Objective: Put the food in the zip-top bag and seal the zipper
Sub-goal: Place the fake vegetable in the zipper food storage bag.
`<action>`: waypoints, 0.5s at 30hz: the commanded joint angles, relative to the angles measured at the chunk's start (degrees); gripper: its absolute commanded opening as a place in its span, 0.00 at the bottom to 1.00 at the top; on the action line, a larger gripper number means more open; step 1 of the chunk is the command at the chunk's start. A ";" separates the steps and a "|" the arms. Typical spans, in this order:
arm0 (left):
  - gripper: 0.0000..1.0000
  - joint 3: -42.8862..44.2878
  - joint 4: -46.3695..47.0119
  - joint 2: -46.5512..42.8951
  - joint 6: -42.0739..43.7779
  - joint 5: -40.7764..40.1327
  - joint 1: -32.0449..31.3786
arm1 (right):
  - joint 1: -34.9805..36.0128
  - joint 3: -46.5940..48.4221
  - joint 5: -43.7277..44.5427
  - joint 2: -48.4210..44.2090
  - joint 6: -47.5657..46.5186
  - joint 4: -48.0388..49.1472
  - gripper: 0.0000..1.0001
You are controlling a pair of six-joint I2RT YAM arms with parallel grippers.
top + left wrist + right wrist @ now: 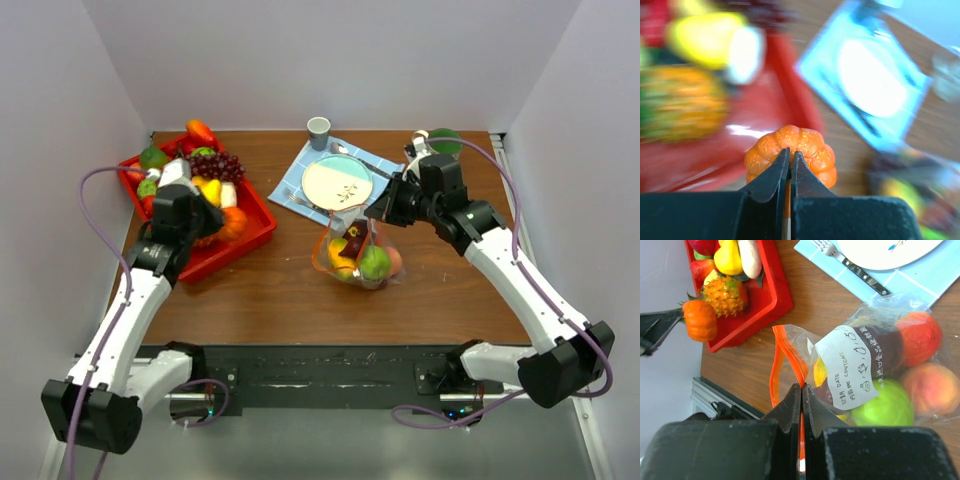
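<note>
Filling step in hand. My left hand (790, 156) grips a small pumpkin (807, 144) over the red tray (262, 214). My right hand (802, 389) pinches the zipper (776, 365). The part-filled bag (860, 365) stands on the bench (450, 290). Next, I judge: carry the pumpkin across and drop it into the open mouth.

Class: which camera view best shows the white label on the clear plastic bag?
The right wrist view: the white label is close, sharp, writing visible. The top external view shows the crinkly clear plastic bag too small for it; the left wrist view blurs the bag.
</note>
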 commanded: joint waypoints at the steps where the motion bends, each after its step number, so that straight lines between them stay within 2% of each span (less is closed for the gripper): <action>1: 0.00 6.39 4.73 0.59 -4.49 3.17 -13.29 | 0.17 4.03 1.94 1.04 0.49 0.48 0.00; 7: 0.00 11.57 9.47 5.77 -7.66 -0.08 -26.39 | 0.34 5.17 3.44 1.66 1.28 0.13 0.00; 15: 0.00 18.16 14.14 16.92 -7.84 -2.71 -35.91 | 0.52 6.14 5.81 0.96 1.54 -2.24 0.00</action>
